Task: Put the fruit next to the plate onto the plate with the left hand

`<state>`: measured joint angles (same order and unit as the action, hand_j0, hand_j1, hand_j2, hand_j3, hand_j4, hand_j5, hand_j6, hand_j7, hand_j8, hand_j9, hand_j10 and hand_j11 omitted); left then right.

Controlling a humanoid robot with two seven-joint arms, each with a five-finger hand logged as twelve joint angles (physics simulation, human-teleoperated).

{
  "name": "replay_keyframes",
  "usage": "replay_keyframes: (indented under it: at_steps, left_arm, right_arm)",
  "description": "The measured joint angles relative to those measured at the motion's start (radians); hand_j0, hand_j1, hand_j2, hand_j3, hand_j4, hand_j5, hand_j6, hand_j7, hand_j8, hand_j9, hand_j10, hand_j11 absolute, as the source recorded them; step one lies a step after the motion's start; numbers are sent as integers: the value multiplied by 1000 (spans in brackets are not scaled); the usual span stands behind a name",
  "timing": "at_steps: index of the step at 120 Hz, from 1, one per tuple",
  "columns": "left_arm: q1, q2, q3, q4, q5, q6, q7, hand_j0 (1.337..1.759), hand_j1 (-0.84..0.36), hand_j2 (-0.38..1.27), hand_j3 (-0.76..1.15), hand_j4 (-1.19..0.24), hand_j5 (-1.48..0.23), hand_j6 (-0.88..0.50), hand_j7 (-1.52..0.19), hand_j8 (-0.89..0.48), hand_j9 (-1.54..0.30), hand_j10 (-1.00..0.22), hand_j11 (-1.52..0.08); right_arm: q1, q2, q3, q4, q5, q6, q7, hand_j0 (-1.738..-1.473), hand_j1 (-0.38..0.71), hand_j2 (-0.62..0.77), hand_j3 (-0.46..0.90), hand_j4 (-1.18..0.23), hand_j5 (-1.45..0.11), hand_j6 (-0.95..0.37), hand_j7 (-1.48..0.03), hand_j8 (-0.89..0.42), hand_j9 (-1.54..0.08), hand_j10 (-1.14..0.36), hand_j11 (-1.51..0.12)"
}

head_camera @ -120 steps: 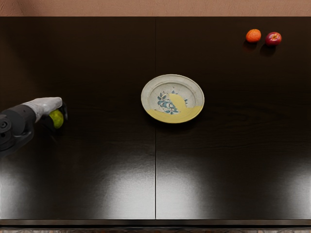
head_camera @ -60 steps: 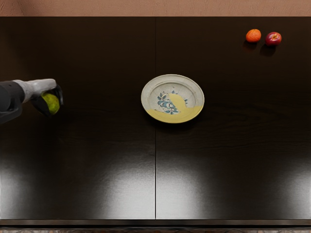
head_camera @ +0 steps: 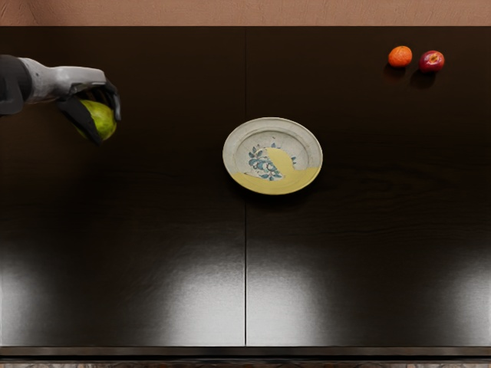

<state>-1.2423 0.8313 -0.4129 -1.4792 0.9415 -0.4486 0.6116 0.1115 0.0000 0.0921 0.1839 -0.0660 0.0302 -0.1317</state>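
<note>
So, what sits farthest left?
That's the left arm [head_camera: 17, 80], coming in from the left edge near the back of the bench [head_camera: 153, 253]. Its sleeve is dark, and the wrist is pale grey.

And the left hand [head_camera: 88, 96]?
It is clenched around the green fruit [head_camera: 102, 119]. Dark fingers [head_camera: 80, 116] curl down over the fruit from above and along its left side, and the yellow-green skin shows between them on the right.

Is the fruit touching the bench?
I cannot tell. From this slanting view, the height over the dark top does not read.

Where is it in relation to the plate [head_camera: 233, 150]?
It is well apart from it, off to the left and a little farther back. It is not yet on the plate.

Now, the plate itself?
It is round with a pale cream rim, a blue flower pattern in the middle and a yellow band along its near side. It lies flat around the bench's centre, straddling the thin seam that runs front to back.

And farther right?
Two small fruits lie at the far back corner: an orange fruit [head_camera: 400, 56], and just beside it on the right a red fruit [head_camera: 431, 60]. They are close together, but I cannot tell whether they touch.
</note>
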Motion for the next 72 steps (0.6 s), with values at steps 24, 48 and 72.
replay_keyframes:
  at_steps: [24, 48, 72]
  left_arm:
    - [-67, -62, 1, 30, -61, -32, 0, 1651, -325, 376, 0, -651, -1084, -286, -1024, -180, -987, -329, -961]
    - [-102, -138, 4, 57, -80, -38, 0, 1651, -299, 371, 0, -654, -1085, -326, -1019, -200, -991, -343, -969]
    - [-138, -217, 10, 83, -82, -37, 0, 1652, -281, 336, 0, -660, -1078, -336, -1014, -217, -984, -349, -970]
  right_arm:
    - [-1, 0, 0, 0, 0, 0, 0, -1658, -316, -5, 0, -27, -36, -27, -36, -27, -36, -27, -36]
    - [-1, 0, -1, 1, 0, 0, 0, -1658, -316, -6, 0, -27, -36, -27, -36, -27, -36, -27, -36]
    - [-1, 0, -3, 2, 0, 0, 0, -1658, -316, -6, 0, -27, -36, -27, -36, -27, -36, -27, -36]
